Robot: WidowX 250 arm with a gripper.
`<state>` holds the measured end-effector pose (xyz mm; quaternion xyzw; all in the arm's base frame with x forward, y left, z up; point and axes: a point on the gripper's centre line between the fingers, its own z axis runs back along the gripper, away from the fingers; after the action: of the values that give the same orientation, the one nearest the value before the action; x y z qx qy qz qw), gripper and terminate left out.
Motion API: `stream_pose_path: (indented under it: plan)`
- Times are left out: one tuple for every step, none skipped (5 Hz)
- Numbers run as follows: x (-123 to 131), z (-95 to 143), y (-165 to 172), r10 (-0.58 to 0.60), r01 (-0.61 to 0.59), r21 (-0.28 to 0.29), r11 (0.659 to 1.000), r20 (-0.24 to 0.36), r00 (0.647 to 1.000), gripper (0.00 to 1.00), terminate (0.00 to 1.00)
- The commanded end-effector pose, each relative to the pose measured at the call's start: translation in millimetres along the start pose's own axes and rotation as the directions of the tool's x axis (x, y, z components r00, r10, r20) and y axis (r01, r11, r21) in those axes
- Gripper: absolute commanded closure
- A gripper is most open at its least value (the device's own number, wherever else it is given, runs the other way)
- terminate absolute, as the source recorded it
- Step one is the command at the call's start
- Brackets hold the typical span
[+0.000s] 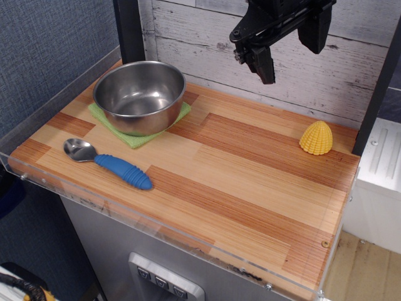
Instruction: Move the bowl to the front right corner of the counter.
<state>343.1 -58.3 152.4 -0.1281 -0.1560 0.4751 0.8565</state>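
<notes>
The shiny stainless-steel bowl [139, 95] sits upright on a green cloth [136, 137] at the back left of the wooden counter [250, 188]. My black gripper [291, 53] hangs high above the back of the counter, to the right of the bowl and well apart from it. Its two fingers stand spread and hold nothing.
A metal spoon with a blue handle [113, 164] lies near the front left edge. A yellow corn-shaped toy [316, 138] stands at the back right. Clear acrylic edging rims the counter. A white plank wall [207, 31] is behind, and a black post [128, 28] rises at back left.
</notes>
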Motion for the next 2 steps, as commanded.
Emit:
stream_pose_path:
  plan:
    - [0,0,0,0.000,0.000,0.000,1.000,0.000,1.000,0.00,0.00]
    - [22,-1,30,-0.126,0.126,0.051,0.991,-0.019,0.992,0.00,0.00]
